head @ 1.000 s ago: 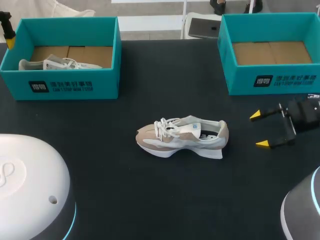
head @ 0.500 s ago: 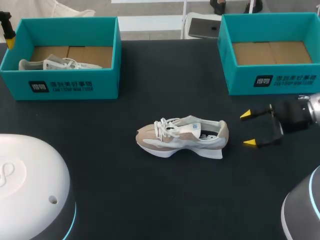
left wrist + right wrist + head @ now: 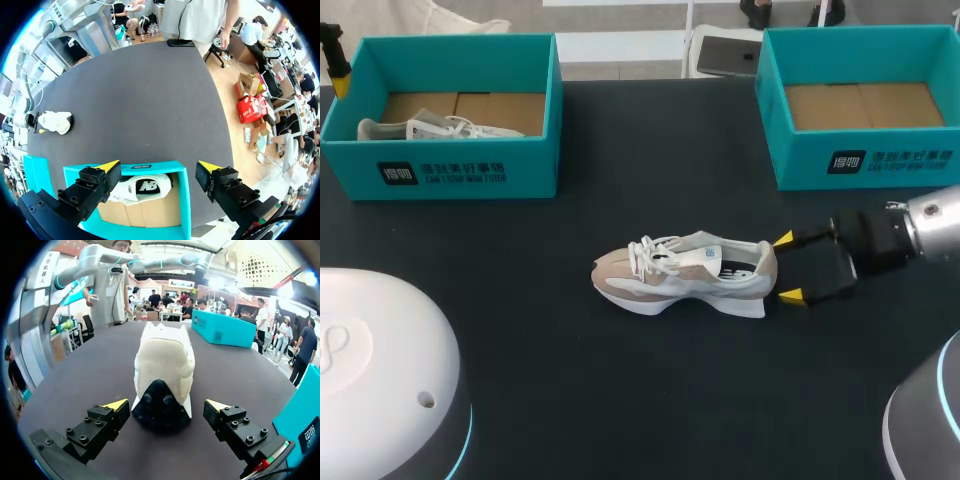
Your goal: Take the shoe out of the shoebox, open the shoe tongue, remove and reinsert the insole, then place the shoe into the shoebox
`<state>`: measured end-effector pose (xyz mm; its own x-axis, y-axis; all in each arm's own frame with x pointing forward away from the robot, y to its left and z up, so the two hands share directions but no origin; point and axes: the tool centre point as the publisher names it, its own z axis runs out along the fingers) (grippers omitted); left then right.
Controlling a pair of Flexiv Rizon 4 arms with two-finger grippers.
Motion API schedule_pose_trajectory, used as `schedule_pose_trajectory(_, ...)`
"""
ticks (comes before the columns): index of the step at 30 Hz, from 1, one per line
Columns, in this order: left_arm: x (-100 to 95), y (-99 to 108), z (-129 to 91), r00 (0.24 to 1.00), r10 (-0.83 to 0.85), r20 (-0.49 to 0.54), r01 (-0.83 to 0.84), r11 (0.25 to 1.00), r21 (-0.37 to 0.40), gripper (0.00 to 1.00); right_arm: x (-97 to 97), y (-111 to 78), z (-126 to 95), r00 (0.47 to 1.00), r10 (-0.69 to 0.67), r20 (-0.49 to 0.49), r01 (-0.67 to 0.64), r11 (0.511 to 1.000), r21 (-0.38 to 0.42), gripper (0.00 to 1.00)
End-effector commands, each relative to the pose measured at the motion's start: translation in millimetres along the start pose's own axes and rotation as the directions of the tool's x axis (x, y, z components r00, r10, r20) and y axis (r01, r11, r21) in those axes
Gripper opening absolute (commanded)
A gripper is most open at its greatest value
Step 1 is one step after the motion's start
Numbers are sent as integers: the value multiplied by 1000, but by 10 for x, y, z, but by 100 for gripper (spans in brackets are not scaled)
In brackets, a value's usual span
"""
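Beige-and-white shoe (image 3: 682,272) stands on the dark tabletop (image 3: 620,400); the right tool (image 3: 786,268), fingers wide, brackets the space just behind the shoe's heel, seemingly lined up to clasp it. Far from the shoe, the left tool (image 3: 159,166), equally wide, hovers over a teal shoebox (image 3: 182,200).

I can make out no wording for sure. Left of the white-and-beige sneaker (image 3: 680,275), the teal cardboard shoebox (image 3: 525,172) bears a dark square logo (image 3: 397,173) and dark characters (image 3: 465,172) on its front wall. The teal shoebox right of the sneaker (image 3: 800,160) is marked likewise.
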<state>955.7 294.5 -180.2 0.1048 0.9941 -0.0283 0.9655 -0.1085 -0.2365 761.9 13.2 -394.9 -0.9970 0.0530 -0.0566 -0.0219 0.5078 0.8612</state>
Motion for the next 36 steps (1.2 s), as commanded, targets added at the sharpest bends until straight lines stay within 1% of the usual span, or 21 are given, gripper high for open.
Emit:
schedule_pose_trajectory(1, 5, -4, -2, 1000, 1, -2, -1, 1000, 0, 100, -11, 50, 148, 1000, -1, -2, 1, 1000, -1, 100)
schedule_pose_trajectory(11, 5, -4, -2, 1000, 1, -2, -1, 1000, 0, 100, -11, 183, 371, 1000, -3, -3, 3, 1000, -18, 100)
schedule_pose_trajectory(19, 5, -4, -2, 1000, 1, -2, -1, 1000, 0, 100, 24, 214, 545, 1000, 8, -20, -9, 999, -41, 100)
schedule_pose_trajectory(26, 5, -4, -2, 1000, 1, -2, -1, 1000, 0, 100, 22, 138, 678, 999, 20, -42, -21, 999, -44, 100)
schedule_pose_trajectory(33, 5, -4, -2, 1000, 1, -2, -1, 1000, 0, 100, 11, 74, 735, 999, 33, -42, -35, 998, -46, 100)
schedule_pose_trajectory(34, 5, -4, -2, 1000, 1, -2, -1, 1000, 0, 100, 8, 70, 744, 999, 34, -43, -36, 998, -46, 87)
schedule_pose_trajectory(35, 5, -4, -2, 1000, 1, -2, -1, 1000, 0, 100, 5, 66, 753, 998, 35, -43, -37, 998, -46, 37)
schedule_pose_trajectory(36, 5, -4, -2, 1000, 1, -2, -1, 1000, 0, 100, 2, 61, 760, 998, 37, -43, -39, 998, -42, 0)
